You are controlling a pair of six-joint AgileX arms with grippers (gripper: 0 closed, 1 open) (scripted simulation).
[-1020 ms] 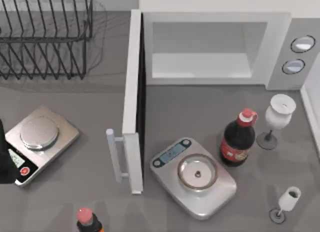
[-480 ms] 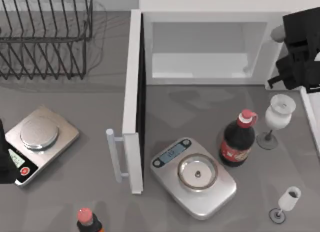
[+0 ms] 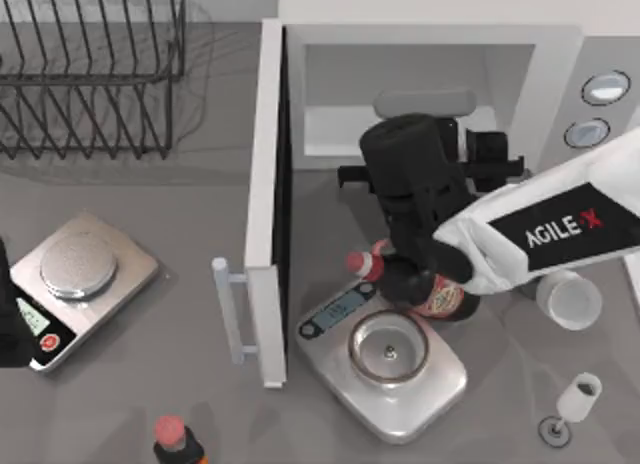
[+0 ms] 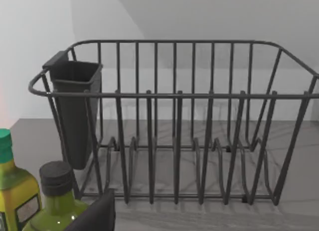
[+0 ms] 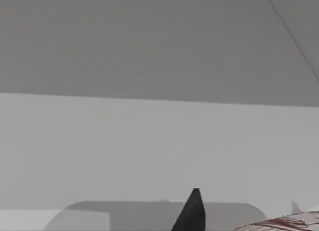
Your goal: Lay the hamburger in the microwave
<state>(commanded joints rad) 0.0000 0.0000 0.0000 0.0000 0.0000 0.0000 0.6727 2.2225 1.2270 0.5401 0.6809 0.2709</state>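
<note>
The white microwave [image 3: 540, 94] stands at the back of the table. Its door [image 3: 265, 204] is swung wide open toward the front, and the white cavity [image 3: 340, 104] is bare where it shows. The hamburger is in my right gripper. My right arm reaches in from the right, and its black gripper [image 3: 440, 144] hovers at the cavity's mouth, casting a grey shadow on the oven floor. One dark fingertip [image 5: 194, 211] shows against pale oven walls. A red-and-white patch [image 5: 289, 223] lies beside it; what it is I cannot tell. My left gripper [image 3: 8, 324] is parked at the table's left edge.
A cola bottle [image 3: 440, 296] lies tipped under the right arm, cap [image 3: 358, 264] to the left, against silver scales [image 3: 385, 354]. More scales [image 3: 80, 269] sit left. A wire dish rack [image 3: 90, 74] [image 4: 174, 141] stands back left. A small white glass stands right; a larger one lies on its side. Another bottle [image 3: 172, 439] stands in front.
My right arm swept from the back right corner to the microwave's mouth. The cola bottle went from upright to lying over by the scales. The larger glass shifted toward the front right.
</note>
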